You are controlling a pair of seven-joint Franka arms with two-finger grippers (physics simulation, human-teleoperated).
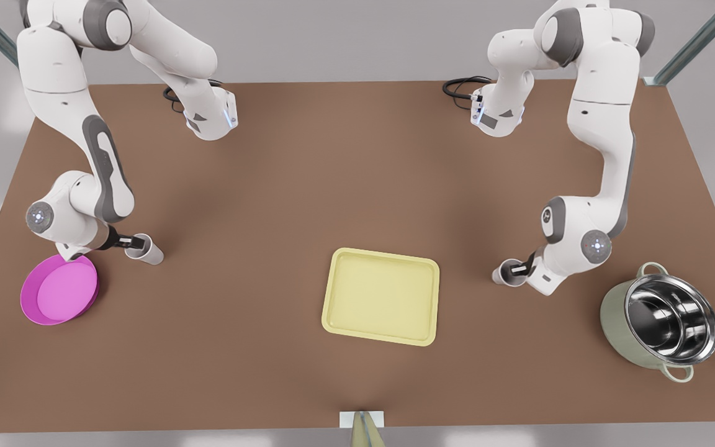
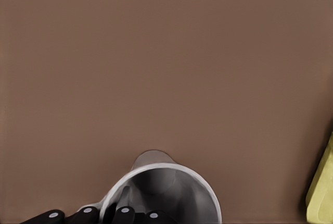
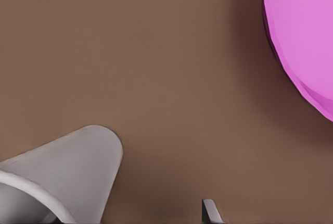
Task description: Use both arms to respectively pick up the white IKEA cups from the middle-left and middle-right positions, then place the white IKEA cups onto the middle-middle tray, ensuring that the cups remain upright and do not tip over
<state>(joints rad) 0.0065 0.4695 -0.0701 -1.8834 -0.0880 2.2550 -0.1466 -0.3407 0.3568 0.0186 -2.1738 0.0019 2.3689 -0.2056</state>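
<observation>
The left gripper (image 1: 519,270) is closed narrowly on the rim of the first white IKEA cup (image 1: 506,274). In the left wrist view its black fingers (image 2: 124,212) pinch the wall, one inside the grey bowl of the cup (image 2: 166,193) and one outside. The pale yellow tray (image 1: 382,298) lies near this cup on the brown table (image 1: 357,186), toward the front view's left, and a steel pot (image 1: 612,316) stands beside the wrist. The right gripper (image 1: 129,243) sits at the rim of the second white IKEA cup (image 1: 149,251) with its jaws parted. One fingertip (image 3: 209,211) stands clear of the cup's side (image 3: 73,166). A pink bowl (image 1: 59,290) rests just beside this wrist, with the tray well apart from it.
</observation>
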